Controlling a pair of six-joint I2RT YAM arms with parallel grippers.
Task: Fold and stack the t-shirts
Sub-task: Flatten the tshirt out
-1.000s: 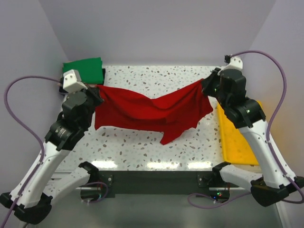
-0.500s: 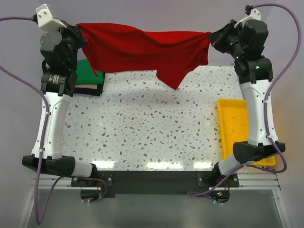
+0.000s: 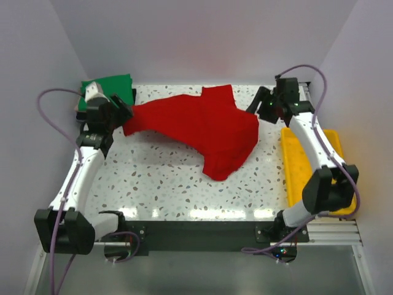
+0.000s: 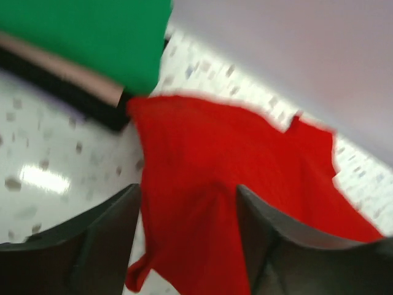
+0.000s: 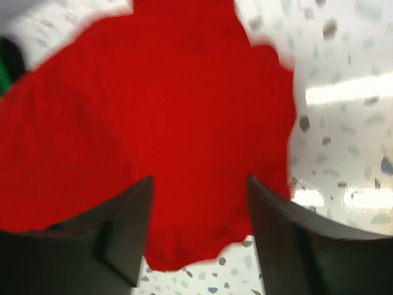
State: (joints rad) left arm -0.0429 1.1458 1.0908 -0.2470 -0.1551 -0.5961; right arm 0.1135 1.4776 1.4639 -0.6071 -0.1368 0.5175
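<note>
Red t-shirt (image 3: 202,123) is falling loosely spread toward the desk (image 3: 166,181), far-middle, with one end running toward the far-left corner. Yellow tray (image 3: 305,178) sits at the right edge. In the far-left corner the top view shows mostly the green tee (image 3: 110,87). The left wrist view shows a pink tee (image 4: 73,77) and a black tee (image 4: 83,101) beneath it. Left gripper (image 3: 124,112) and right gripper (image 3: 255,106): the wrist views show both sets of jaws wide apart over red cloth, clamping nothing.

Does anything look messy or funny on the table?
Yes. The bright red cloth t-shirt is falling rumpled and crooked toward the speckled white table. One end is bunched into a point on the left, and a flap sticks out toward the near edge. The folded green shirt in the far left corner looks neat.
</note>
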